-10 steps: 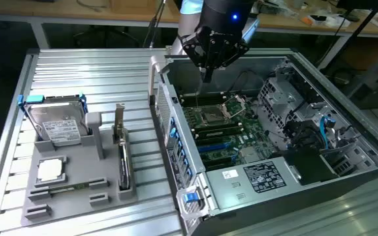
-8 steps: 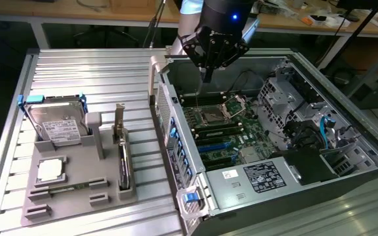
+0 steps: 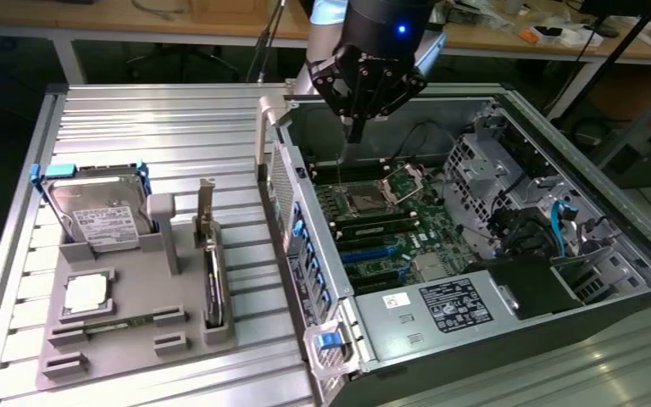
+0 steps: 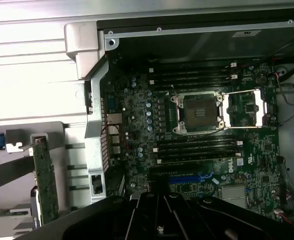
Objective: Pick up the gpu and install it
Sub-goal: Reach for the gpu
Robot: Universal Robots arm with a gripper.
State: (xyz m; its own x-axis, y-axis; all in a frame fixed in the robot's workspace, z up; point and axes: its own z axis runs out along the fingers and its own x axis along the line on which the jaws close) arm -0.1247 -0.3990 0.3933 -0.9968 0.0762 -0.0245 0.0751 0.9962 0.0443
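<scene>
Over the far edge of the open computer case (image 3: 294,199), the claw (image 3: 354,129) hangs with fingers together, empty. Well apart, the gpu (image 3: 211,284) stands on edge in a grey holder (image 3: 190,349) on the surface (image 3: 156,127), beside the hard drive (image 3: 99,212).

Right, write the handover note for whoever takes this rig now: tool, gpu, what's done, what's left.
Tool: hangs over the open computer case, above the motherboard; no gpu in it.
Gpu: stands on edge in the gray holder on the table, on the exterior view's left of the case, apart from the tool.
Done: nothing that shows; the gpu is not picked up.
Left: the pickup and the install, both.
</scene>
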